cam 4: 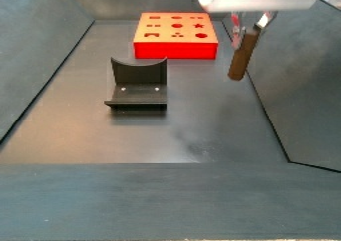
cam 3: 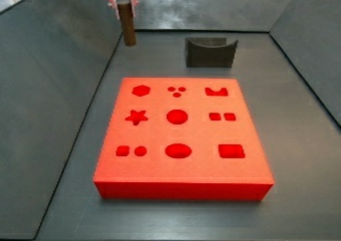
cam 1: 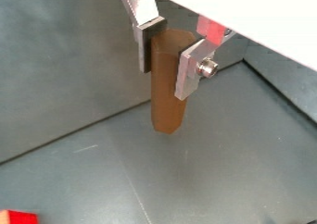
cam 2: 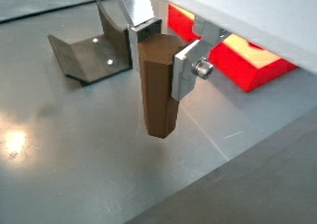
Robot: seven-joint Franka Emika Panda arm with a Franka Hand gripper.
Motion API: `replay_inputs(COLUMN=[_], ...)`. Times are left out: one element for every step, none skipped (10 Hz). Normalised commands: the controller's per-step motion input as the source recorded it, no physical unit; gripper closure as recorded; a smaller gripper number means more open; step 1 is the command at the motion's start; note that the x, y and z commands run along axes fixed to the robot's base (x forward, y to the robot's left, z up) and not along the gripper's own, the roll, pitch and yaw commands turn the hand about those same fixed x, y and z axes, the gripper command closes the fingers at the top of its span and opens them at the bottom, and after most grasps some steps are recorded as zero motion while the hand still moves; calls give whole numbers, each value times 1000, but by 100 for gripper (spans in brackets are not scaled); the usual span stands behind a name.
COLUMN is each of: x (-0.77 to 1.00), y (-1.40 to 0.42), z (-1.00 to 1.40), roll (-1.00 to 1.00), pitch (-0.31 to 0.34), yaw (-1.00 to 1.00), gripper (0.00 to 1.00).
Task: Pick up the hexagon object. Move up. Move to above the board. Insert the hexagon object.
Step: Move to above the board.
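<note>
My gripper [cam 1: 168, 56] is shut on the hexagon object [cam 1: 168, 89], a slim brown wooden peg that hangs upright from the fingers [cam 2: 183, 68] above the grey floor. It shows in both wrist views, also as the peg [cam 2: 158, 93]. In a side view the peg [cam 3: 128, 24] hangs at the far left, well behind the board [cam 3: 180, 135], a flat red-orange slab with darker shaped holes. In a side view the peg [cam 4: 241, 54] is in the air to the right of the board [cam 4: 177, 36]. Part of the board [cam 2: 247, 66] lies behind the gripper.
The fixture [cam 3: 208, 52], a dark L-shaped bracket, stands on the floor behind the board; it also shows in a side view [cam 4: 135, 84] and a wrist view [cam 2: 89, 50]. Sloping grey walls [cam 3: 67, 96] enclose the floor.
</note>
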Motion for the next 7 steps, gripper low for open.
replay_inputs(x=[104, 105, 101, 99, 94, 92, 89], y=[-127, -122, -115, -112, -106, -104, -100], z=[1000, 1000, 1000, 1000, 1000, 1000, 1000], roll=[-356, -327, -272, -233, -154, -131, -93], pitch=[221, 206, 161, 137, 101, 93, 87], yaw=[206, 154, 86, 57, 19, 16, 17], gripper=[100, 100, 100, 100, 100, 100, 100])
